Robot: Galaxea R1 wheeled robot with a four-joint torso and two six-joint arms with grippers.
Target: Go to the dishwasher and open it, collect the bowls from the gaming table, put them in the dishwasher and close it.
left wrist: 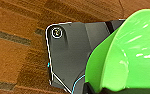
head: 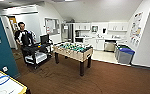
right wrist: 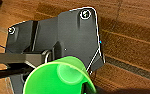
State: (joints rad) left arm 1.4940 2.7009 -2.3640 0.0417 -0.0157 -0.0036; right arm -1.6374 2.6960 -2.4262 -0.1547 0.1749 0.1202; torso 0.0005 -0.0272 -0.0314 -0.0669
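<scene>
Here, each gripper apparently carries a bright green round plastic bowl (left wrist: 126, 57), grip unverifiable; transport toward the grey steel-fronted dishwasher (head: 109, 46) beyond the football table (head: 73, 51) is presumably underway.

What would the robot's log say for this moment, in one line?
location: carpeted lounge | ahead: football table, kitchen dishwasher | left wrist: green bowl | right wrist: green bowl | person by cart

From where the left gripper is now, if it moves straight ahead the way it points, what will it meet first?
Probably the robot's own dark grey base: beyond the green bowl, the left wrist view shows the base, though depth is unclear.
</scene>
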